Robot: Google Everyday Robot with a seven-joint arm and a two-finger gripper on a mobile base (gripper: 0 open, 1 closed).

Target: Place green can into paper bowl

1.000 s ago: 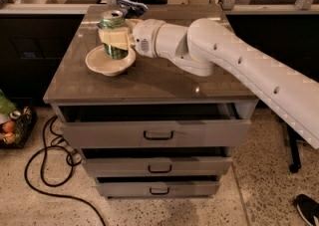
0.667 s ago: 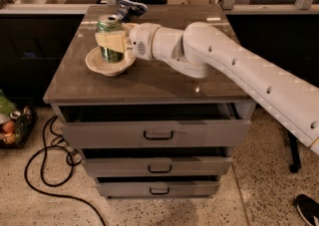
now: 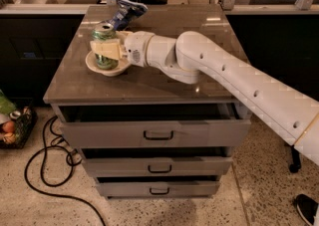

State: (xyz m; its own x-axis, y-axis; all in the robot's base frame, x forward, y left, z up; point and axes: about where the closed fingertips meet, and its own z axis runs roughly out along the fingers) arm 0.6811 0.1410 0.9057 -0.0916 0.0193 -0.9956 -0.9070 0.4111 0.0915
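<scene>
- One gripper (image 3: 106,49) is seen near the left edge of the counter (image 3: 164,83), roughly midway between the front and back corners; the white arm (image 3: 224,70) is extended to it from the right side.
- Its pale fingers (image 3: 110,49) are closed around the middle of the green can (image 3: 104,33), which is thus firmly grasped.
- The green can is held upright, silver top uppermost, with its lower end inside the rim of the paper bowl (image 3: 92,65); whether its base is resting on the bowl's floor cannot be told.
- The paper bowl is set on the counter just beside the left edge.
- A blue-and-white snack bag (image 3: 125,13) is laid near the back edge, just behind the can.
- Three drawers (image 3: 154,135) are fitted below the counter; the uppermost is pulled slightly out.
</scene>
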